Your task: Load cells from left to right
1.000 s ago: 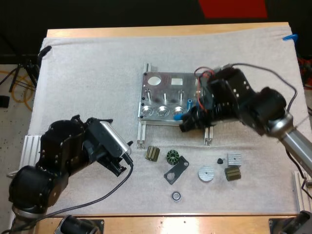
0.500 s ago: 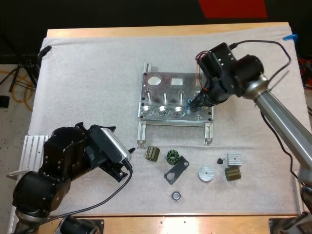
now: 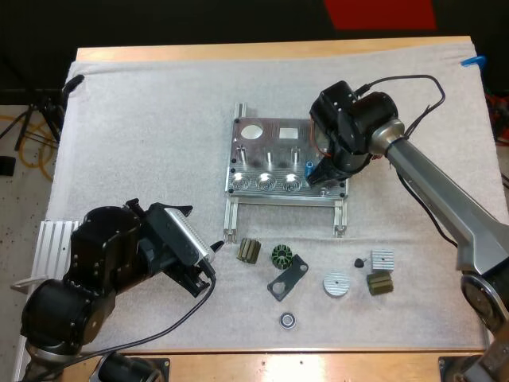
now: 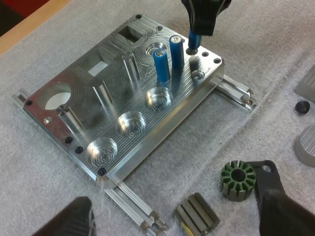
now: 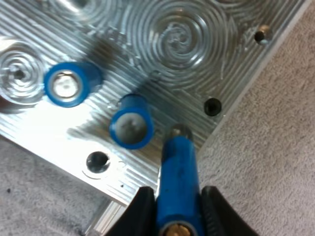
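Right claw [image 5: 177, 216] clamping one blue cylinder [image 5: 178, 167], two upright in fixture [image 5: 197, 39]

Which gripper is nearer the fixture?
Right. The right gripper is over the fixture's near right corner, shut on a blue cell. The left gripper is open, off the fixture, over the mat to its near left.

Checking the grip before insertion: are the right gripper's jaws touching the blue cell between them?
Touching. The right wrist view shows the right gripper with its jaws pressed against both sides of the blue cell, no gap either side.
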`<state>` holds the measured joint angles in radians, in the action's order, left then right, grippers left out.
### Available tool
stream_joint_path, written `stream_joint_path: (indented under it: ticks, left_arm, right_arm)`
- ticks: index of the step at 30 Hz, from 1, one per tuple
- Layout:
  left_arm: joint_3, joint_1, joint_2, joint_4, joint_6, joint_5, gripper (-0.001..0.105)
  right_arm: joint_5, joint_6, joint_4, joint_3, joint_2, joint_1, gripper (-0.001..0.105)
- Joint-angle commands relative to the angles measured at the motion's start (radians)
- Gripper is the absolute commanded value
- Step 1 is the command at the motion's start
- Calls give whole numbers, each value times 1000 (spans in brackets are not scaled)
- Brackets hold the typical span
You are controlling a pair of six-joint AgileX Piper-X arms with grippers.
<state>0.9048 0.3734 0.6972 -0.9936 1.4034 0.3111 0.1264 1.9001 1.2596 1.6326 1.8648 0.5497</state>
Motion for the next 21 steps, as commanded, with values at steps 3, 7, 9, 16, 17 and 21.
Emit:
stream_joint_path:
  ticks: [3, 7, 9, 16, 17, 21]
  left_arm:
    - [0, 0, -8, 5, 13, 7, 67]
    - [0, 0, -8, 5, 13, 7, 67]
    - [0, 0, -8, 5, 13, 7, 67]
    - [0, 0, -8, 5, 13, 7, 67]
    - [0, 0, -8, 5, 13, 7, 67]
    - [0, 0, -8, 5, 13, 7, 67]
  right_arm:
    - [9, 12, 0, 10, 8, -14, 0]
    - [4, 12, -6, 8, 22, -26, 0]
    - [-3, 12, -13, 8, 26, -26, 0]
    - [-41, 12, -33, 8, 29, -26, 0]
    - [-41, 12, -33, 8, 29, -26, 0]
    - [-90, 12, -24, 8, 29, -26, 0]
